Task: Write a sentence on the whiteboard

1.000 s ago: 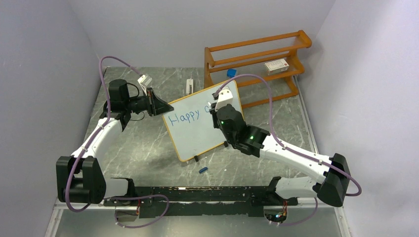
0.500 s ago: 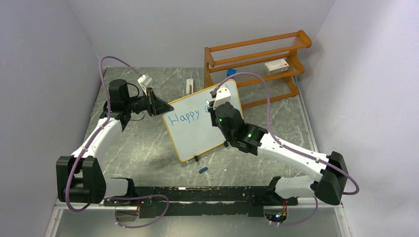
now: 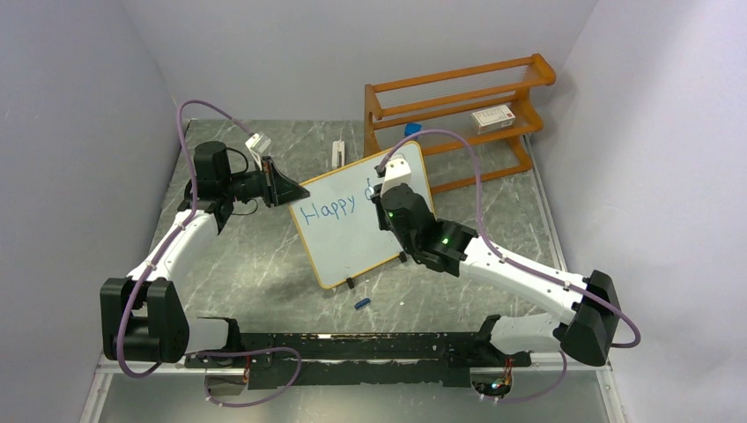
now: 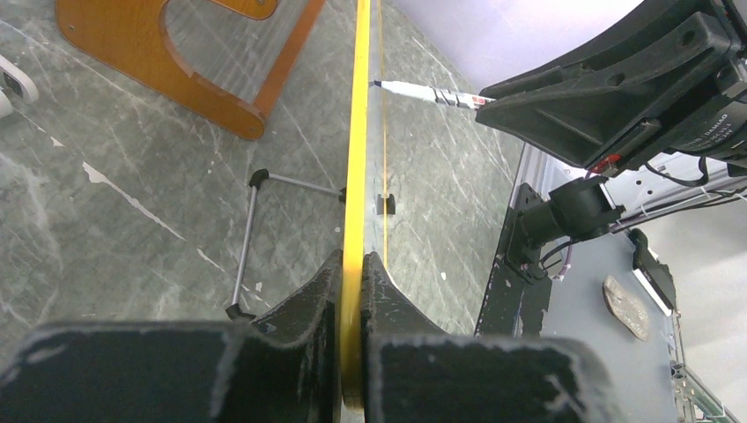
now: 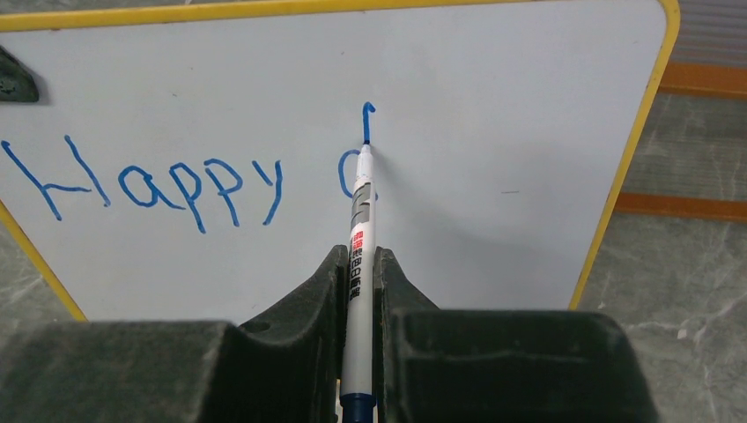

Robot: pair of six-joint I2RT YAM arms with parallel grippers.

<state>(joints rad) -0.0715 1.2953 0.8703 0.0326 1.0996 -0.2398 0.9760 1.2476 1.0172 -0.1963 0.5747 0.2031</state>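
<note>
The whiteboard (image 3: 348,242) stands tilted on the table, and my left gripper (image 3: 294,191) is shut on its left edge. In the left wrist view the yellow frame (image 4: 356,167) runs edge-on between that gripper's (image 4: 354,262) jaws. My right gripper (image 5: 357,253) is shut on a white marker (image 5: 358,231) with its tip touching the board (image 5: 511,115). The sentence reads "Happy" (image 5: 167,183) in blue, followed by a half-drawn letter, a curve with a tall hooked stroke (image 5: 366,122). From above, the right gripper (image 3: 385,191) hangs over the board's upper right part, beside "Happy" (image 3: 324,210).
An orange wooden rack (image 3: 458,104) stands behind the board with a small white box (image 3: 492,117) on its shelf. A blue cap (image 3: 361,304) lies in front of the board. A white object (image 3: 338,153) lies behind it. The board's wire stand (image 4: 249,238) rests on the marble top.
My right gripper has drawn the marker downward, adding a tall stroke above the curved mark after "Happy". The left gripper and the board have stayed still.
</note>
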